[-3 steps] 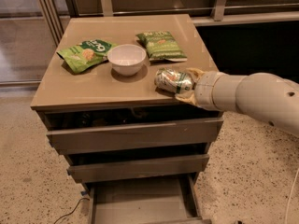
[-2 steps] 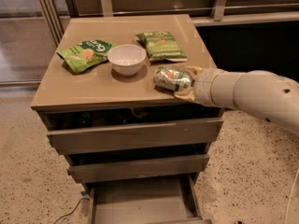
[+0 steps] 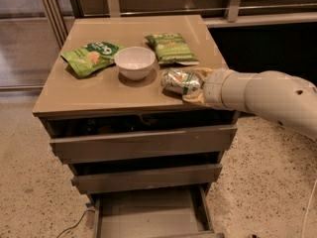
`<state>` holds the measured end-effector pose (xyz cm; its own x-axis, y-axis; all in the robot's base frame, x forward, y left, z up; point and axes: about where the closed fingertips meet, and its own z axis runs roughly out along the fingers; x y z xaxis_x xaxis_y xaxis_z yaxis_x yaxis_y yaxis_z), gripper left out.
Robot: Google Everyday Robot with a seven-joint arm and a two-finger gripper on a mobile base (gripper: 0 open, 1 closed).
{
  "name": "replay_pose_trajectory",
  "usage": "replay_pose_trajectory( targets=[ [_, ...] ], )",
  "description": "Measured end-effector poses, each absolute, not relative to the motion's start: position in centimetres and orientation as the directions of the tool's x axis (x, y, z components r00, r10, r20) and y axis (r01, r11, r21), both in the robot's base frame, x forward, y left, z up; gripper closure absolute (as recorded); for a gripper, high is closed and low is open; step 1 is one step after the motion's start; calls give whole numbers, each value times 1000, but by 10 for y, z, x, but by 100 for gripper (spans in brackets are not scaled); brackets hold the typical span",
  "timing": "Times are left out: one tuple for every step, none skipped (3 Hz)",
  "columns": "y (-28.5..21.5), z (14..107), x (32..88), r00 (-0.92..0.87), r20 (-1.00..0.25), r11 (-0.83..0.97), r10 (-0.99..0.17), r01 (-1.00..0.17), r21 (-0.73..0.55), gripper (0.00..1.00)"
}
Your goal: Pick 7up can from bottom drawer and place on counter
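Note:
The 7up can (image 3: 178, 81), silver and green, lies on its side at the right front of the counter (image 3: 99, 90), just right of the bowl. My gripper (image 3: 194, 86) comes in from the right on a white arm and is shut on the 7up can, with a tan finger above it and one below it. The can looks to be resting on or just over the counter top. The bottom drawer (image 3: 148, 214) is pulled open below, and the part of its flat grey floor that shows is bare.
A white bowl (image 3: 134, 62) stands mid-counter. A green snack bag (image 3: 91, 57) lies to its left and another (image 3: 171, 48) lies behind the can. The two upper drawers (image 3: 143, 143) are slightly ajar. A cable (image 3: 74, 224) trails on the speckled floor at left.
My gripper and the can have shifted slightly left, toward the bowl. Everything else is unchanged.

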<state>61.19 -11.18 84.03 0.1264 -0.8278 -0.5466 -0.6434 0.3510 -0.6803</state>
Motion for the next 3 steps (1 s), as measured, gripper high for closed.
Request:
replay_pose_trajectory(
  targets=[
    [-109, 854, 637, 92, -548, 376, -831, -634, -676, 100],
    [-107, 864, 657, 60, -544, 390, -837, -631, -670, 100],
    [-105, 866, 669, 38, -532, 389, -846, -638, -664, 100]
  ],
)
